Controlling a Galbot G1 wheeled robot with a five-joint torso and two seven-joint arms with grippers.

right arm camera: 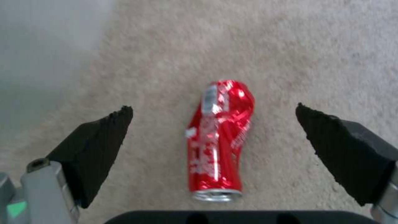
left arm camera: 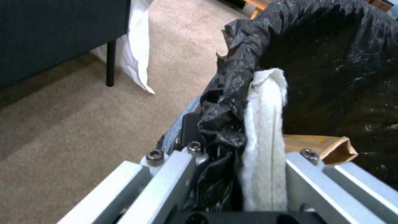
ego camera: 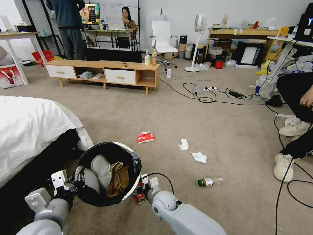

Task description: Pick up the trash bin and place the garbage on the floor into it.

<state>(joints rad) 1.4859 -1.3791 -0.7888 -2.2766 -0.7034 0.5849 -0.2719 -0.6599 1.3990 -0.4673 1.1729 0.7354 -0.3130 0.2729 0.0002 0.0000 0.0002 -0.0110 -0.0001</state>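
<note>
Looking down from your head camera, you see the floor (ego camera: 208, 130) spread wide, with a bed's white sheet (ego camera: 32, 127) cut off at 9 o'clock. The trash bin (ego camera: 130, 153) sits at 6 o'clock, tilted toward you, its black liner folded over the rim and hiding most of the white wall. Your left gripper (left arm camera: 232, 161) is clamped on that rim at the bin's 8 o'clock edge, pinching liner and a white tissue wad (left arm camera: 265, 124) together; the fingertips themselves are buried in the plastic. Inside, a brown paper bag (ego camera: 118, 179) lies crumpled, only partly visible.

Your right gripper (right arm camera: 213, 124) hangs at the bin's 4 o'clock side, its pads spread wide apart with the crushed red can (right arm camera: 217, 143) lying on the carpet between them, touching neither. In the head view the bin and wrist cover most of that can.

Farther out: a red-white wrapper (ego camera: 145, 137) at 1 o'clock of the bin, two tissue wads (ego camera: 184, 144) (ego camera: 199, 157) at 2 o'clock, and the green-capped bottle (ego camera: 208, 181) at 3 o'clock, its clear end hard to make out.
</note>
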